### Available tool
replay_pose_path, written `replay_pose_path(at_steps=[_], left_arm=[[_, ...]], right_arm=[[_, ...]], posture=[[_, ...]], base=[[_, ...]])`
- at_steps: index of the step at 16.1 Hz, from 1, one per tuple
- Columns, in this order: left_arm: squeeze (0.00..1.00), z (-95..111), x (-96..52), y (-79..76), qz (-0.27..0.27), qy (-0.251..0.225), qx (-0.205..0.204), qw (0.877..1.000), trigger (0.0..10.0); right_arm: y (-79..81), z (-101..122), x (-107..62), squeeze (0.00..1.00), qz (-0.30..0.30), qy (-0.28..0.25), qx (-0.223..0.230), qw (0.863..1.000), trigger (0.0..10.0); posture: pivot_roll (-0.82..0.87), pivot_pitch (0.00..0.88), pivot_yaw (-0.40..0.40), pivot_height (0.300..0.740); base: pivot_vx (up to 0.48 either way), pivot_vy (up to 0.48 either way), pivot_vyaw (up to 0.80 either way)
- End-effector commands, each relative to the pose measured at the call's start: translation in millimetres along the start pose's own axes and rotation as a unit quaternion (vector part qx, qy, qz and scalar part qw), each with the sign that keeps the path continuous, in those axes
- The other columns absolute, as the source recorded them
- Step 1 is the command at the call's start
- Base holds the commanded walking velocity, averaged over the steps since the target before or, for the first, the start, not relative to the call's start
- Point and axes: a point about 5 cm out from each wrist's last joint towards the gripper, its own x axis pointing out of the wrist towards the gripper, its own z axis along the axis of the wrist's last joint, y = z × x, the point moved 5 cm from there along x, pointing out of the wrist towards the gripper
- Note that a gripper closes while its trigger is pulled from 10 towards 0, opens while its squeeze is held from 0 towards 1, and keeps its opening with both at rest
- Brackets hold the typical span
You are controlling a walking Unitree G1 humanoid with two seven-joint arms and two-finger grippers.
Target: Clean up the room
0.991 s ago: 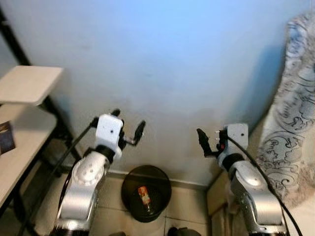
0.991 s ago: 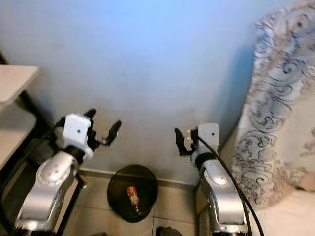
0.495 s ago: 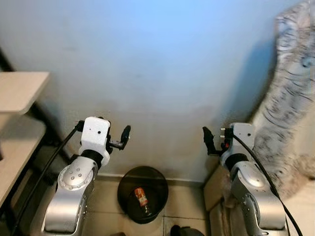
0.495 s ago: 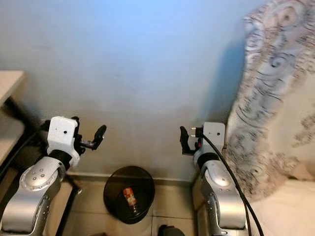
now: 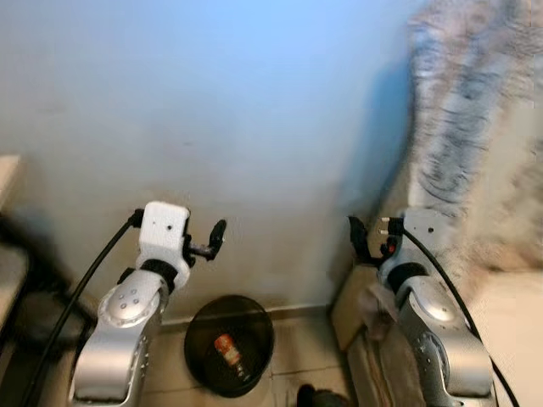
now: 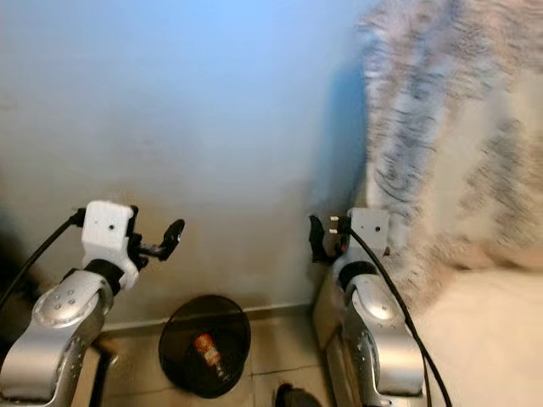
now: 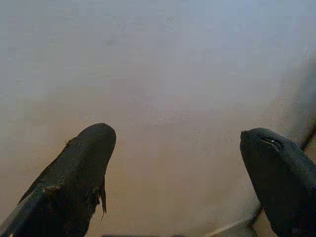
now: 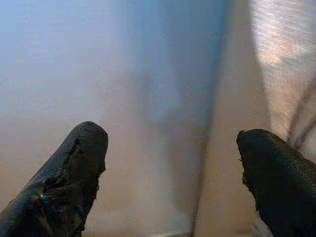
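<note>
Facing the wall with left gripper (image 7: 175, 168) and right gripper (image 8: 173, 173) both raised, spread wide and empty, black bin (image 5: 229, 345) low between them already holding a small bottle (image 5: 227, 350); best to turn slowly and scan for clutter.

Black bin (image 5: 230, 343), pale-blue wall (image 5: 212, 110) (swirl-patterned grey curtain (image 5: 462, 127))

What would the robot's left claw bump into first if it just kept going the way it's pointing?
Most likely the bare wall. The left gripper is open and empty, aimed at it, with nothing between, though the gap is hard to judge.
</note>
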Motion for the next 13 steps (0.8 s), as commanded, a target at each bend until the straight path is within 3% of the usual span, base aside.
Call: replay_pose_path(at_steps=[1, 7, 9, 12, 13], left_arm=[[0.00, -0.9, 0.7, -1.4, -0.009, -0.002, -0.007, 1.000, 10.0], [0.00, -9.9, 3.4, 0.3, -0.020, 0.004, -0.025, 0.999, 10.0], [0.00, -9.7, 5.6, 5.2, 0.001, -0.004, 0.016, 1.000, 10.0], [0.00, -7.2, 8.1, 12.9, 0.035, -0.029, 0.028, 0.999, 10.0], [0.00, -7.0, 8.4, 13.8, 0.039, -0.032, 0.029, 0.998, 10.0]], right_arm=[[-3.2, 5.2, -2.3, 1.00, 0.000, -0.008, 0.019, 1.000, 10.0], [-2.4, 8.5, -3.0, 1.00, 0.003, -0.014, 0.028, 1.000, 10.0], [-8.0, 9.2, -2.4, 1.00, -0.017, -0.015, -0.004, 1.000, 10.0], [-13.6, 16.5, -0.8, 1.00, -0.041, -0.041, -0.084, 0.995, 10.0], [-11.1, 16.7, -0.7, 1.00, -0.030, -0.043, -0.072, 0.996, 10.0]], posture=[[0.13, 0.000, 0.017, 0.740], [0.13, 0.000, 0.017, 0.740], [0.13, 0.000, 0.017, 0.740], [0.13, 0.000, 0.016, 0.740], [0.13, 0.000, 0.016, 0.740]], base=[[0.000, 0.000, -0.80], [0.000, 0.000, -0.80], [0.000, 0.000, -0.78], [0.000, 0.000, -0.75], [0.000, 0.000, -0.73]])
